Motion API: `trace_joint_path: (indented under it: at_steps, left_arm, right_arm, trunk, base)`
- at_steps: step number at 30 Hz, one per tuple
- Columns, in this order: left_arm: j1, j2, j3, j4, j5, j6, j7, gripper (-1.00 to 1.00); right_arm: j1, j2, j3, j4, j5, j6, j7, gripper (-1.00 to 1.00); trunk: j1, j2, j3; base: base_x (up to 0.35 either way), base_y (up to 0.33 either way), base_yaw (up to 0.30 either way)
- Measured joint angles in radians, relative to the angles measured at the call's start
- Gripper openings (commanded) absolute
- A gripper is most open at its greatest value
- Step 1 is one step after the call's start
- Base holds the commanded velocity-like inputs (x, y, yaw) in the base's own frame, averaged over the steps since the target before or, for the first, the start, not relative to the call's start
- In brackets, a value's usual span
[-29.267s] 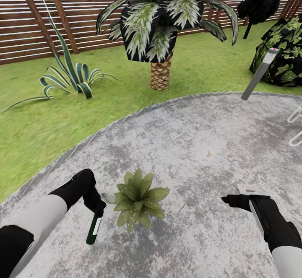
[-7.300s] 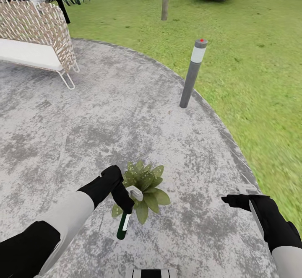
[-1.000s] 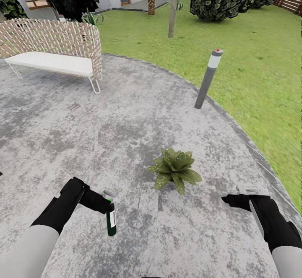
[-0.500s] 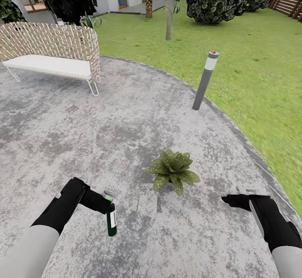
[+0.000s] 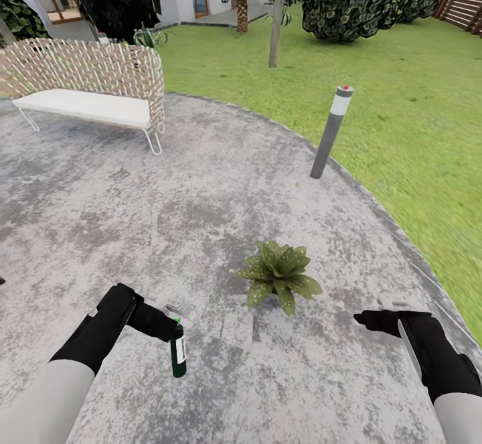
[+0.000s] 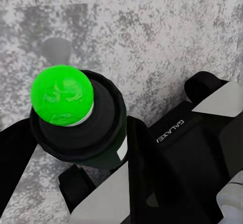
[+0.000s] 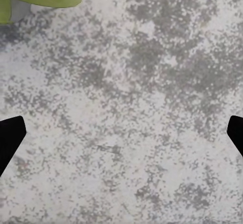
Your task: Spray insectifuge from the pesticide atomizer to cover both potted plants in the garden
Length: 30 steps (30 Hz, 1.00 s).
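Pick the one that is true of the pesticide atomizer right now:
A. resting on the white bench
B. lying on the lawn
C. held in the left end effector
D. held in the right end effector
C: the left end effector grips the pesticide atomizer, which hangs above the paved patio.

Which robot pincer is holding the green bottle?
The left pincer grips the pesticide atomizer. The right pincer hangs open over the patio, holding nothing.
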<state>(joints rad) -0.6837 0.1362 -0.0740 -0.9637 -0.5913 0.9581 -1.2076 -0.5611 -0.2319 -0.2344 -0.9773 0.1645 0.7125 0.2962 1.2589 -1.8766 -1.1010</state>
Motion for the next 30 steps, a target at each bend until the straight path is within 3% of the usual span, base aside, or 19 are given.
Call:
trace_joint_path:
  at_steps: [13, 19, 20, 24, 30]
  left_arm:
    - [-0.001, -0.002, 0.002, -0.012, 0.0, 0.0, 0.0, -1.0]
    - [-0.001, 0.002, -0.005, -0.177, 0.006, -0.007, -0.013, -1.0]
    - [-0.001, 0.003, -0.008, -0.198, 0.007, -0.028, -0.015, -1.0]
    - [-0.001, 0.003, -0.012, -0.236, 0.003, -0.218, -0.064, -1.0]
    - [-0.001, 0.003, -0.015, -0.24, 0.001, -0.408, -0.173, -1.0]
  right_arm:
    - [0.0, 0.0, 0.001, 0.0, 0.0, 0.0, 0.0, 1.0]
    - [0.0, 0.0, 0.001, 0.0, 0.0, 0.0, 0.0, 1.0]
    - [0.0, 0.0, 0.001, 0.001, 0.0, 0.0, 0.0, 1.0]
    - [0.0, 0.0, 0.0, 0.0, 0.0, 0.0, 0.0, 1.0]
    - [0.0, 0.0, 0.0, 0.0, 0.0, 0.0, 0.001, 1.0]
  trunk:
    - [0.0, 0.0, 0.018]
    - [0.0, 0.0, 0.026]
    - [0.0, 0.0, 0.028]
    - [0.0, 0.0, 0.032]
    - [0.0, 0.0, 0.034]
  base:
    - [0.0, 0.0, 0.099]
    - [0.0, 0.0, 0.05]
    - [0.0, 0.0, 0.008]
    - [0.0, 0.0, 0.003]
    - [0.0, 0.0, 0.0]
